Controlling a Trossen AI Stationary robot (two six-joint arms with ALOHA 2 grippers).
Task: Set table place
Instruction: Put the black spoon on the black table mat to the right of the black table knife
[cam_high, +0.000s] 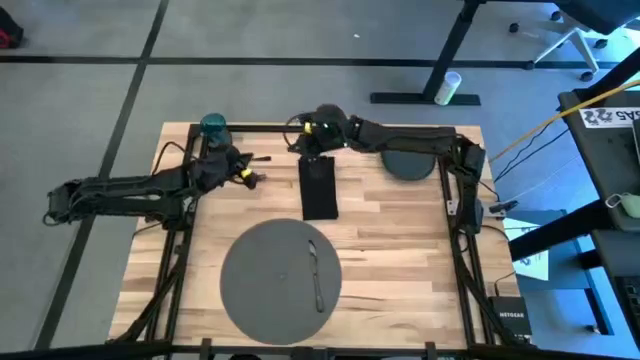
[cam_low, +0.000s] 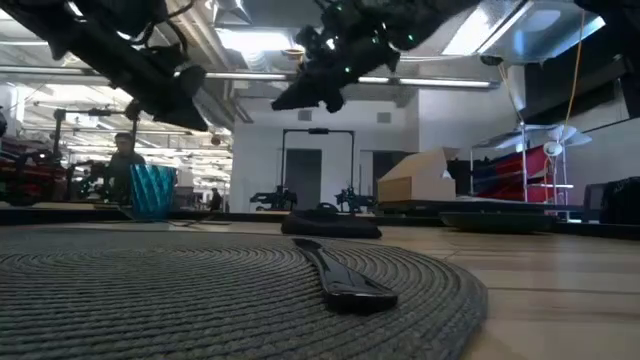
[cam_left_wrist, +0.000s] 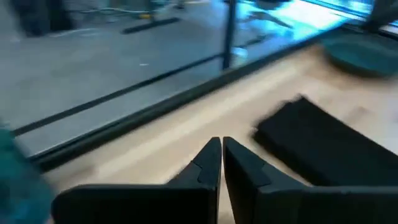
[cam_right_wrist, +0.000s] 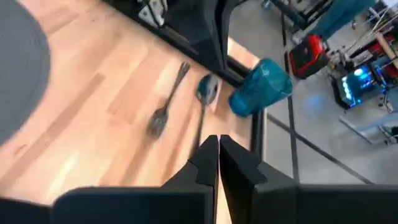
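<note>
Although a knife (cam_high: 316, 275) already lay on the mat (cam_high: 262, 290), the plate (cam_high: 410, 163), napkin (cam_high: 319, 187), cup (cam_high: 214, 126), fork (cam_right_wrist: 165, 102) and spoon (cam_right_wrist: 206, 93) remained at the table's (cam_high: 400, 260) far edge, with the left gripper (cam_high: 246, 178) and right gripper (cam_high: 310, 128) both clenched empty above them.

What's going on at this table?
Two robot arms are setting a place. So far only a knife lies on the grey mat. The napkin lies beyond the mat, the plate at the far right, and the cup, fork and spoon at the far left. The left end effector and right end effector hover over the table's far side, both shut and empty.
</note>
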